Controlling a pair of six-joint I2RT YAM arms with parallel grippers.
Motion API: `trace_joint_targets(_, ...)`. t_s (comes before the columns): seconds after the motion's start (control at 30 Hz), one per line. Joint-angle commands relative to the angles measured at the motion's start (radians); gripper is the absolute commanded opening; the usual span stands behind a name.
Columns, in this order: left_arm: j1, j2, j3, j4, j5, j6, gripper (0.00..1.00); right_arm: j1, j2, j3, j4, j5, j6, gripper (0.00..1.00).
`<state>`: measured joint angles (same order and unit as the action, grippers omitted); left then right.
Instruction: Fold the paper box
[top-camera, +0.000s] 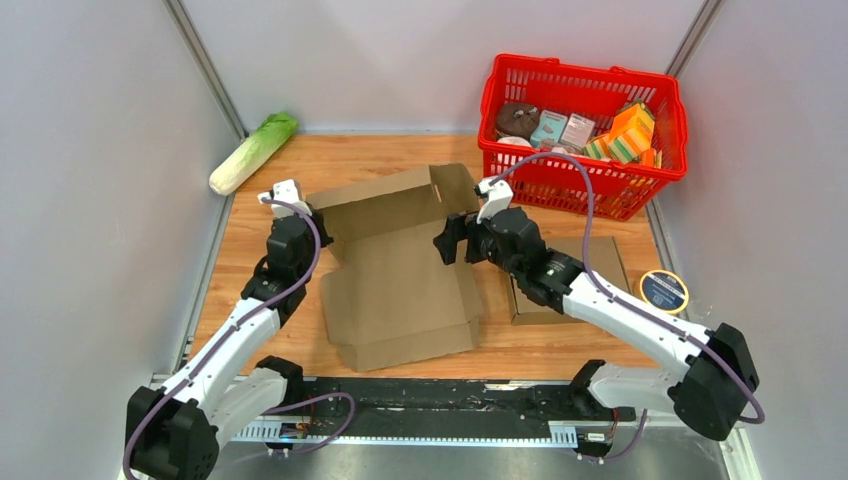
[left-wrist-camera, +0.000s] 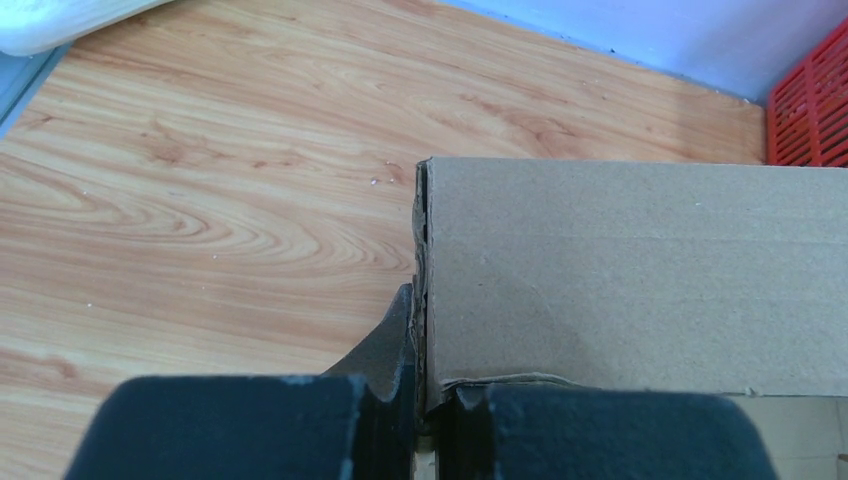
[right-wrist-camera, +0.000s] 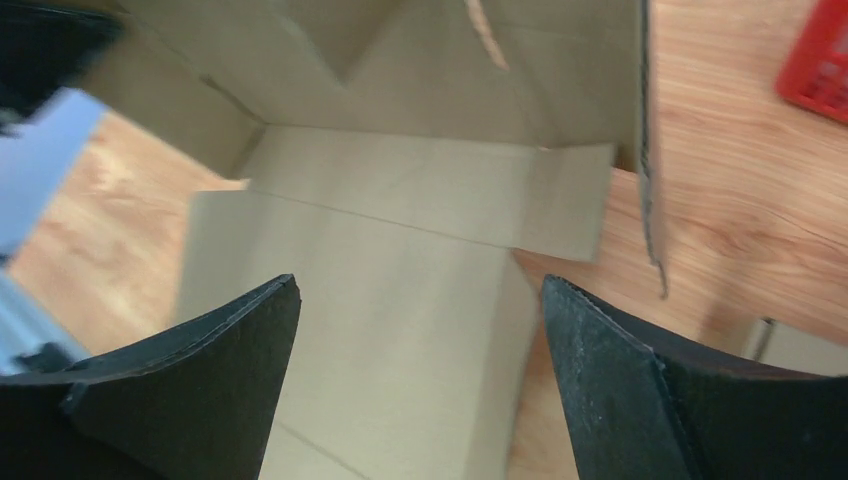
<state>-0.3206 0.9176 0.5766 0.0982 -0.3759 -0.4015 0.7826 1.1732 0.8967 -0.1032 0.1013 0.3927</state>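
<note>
L gripper (left-wrist-camera: 418, 345) pinched on paper box (top-camera: 400, 275) left flap edge, R gripper (right-wrist-camera: 420, 300) spread wide above box's right side

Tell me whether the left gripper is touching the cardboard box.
Touching. The left wrist view shows the left gripper clamped on the edge of the cardboard box wall, with its jaws closed against the board.

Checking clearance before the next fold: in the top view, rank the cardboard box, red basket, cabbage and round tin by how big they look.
1. cardboard box and red basket: nearly alike, no firm order between them.
2. cabbage.
3. round tin, the smallest.
</note>
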Motion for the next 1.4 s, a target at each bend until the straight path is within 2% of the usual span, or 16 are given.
trace_joint_targets(0.0,0.000,-0.028,0.032,-0.006,-0.015,-0.023,0.00,-0.003,0.039,-0.018,0.056,0.266,-0.135,0.89)
trace_joint_targets(0.03,0.000,-0.026,0.035,-0.012,-0.017,-0.022,0.00,0.000,0.048,-0.018,0.072,0.281,-0.158,0.83)
trace_joint_targets(0.07,0.000,-0.029,0.042,-0.017,-0.021,-0.025,0.00,0.009,0.074,-0.015,0.089,0.322,-0.198,0.70)
trace_joint_targets(0.13,0.000,-0.033,0.048,-0.044,-0.026,-0.037,0.00,0.007,0.111,0.034,0.094,0.334,-0.216,0.54)
trace_joint_targets(0.17,0.000,-0.037,0.052,-0.048,-0.021,-0.037,0.00,0.007,0.156,0.062,0.089,0.342,-0.230,0.36)
trace_joint_targets(0.27,0.000,-0.046,0.058,-0.058,-0.034,-0.028,0.00,0.009,0.239,0.146,0.056,0.342,-0.248,0.08)
trace_joint_targets(0.5,0.000,-0.051,0.080,-0.084,-0.046,0.010,0.00,0.009,0.312,0.130,0.094,0.397,-0.319,0.00)
trace_joint_targets(0.73,0.000,-0.057,0.083,-0.116,-0.080,-0.068,0.00,0.014,0.374,0.104,0.152,0.416,-0.345,0.00)
trace_joint_targets(1.0,0.002,-0.037,0.086,-0.112,-0.057,-0.071,0.00,0.023,0.370,0.090,0.161,0.479,-0.365,0.01)
trace_joint_targets(1.3,0.006,-0.042,0.094,-0.126,-0.055,-0.111,0.00,0.023,0.422,0.077,0.230,0.394,-0.318,0.02)
trace_joint_targets(1.37,0.009,-0.037,0.089,-0.126,-0.046,-0.135,0.00,0.021,0.424,0.076,0.241,0.335,-0.310,0.02)
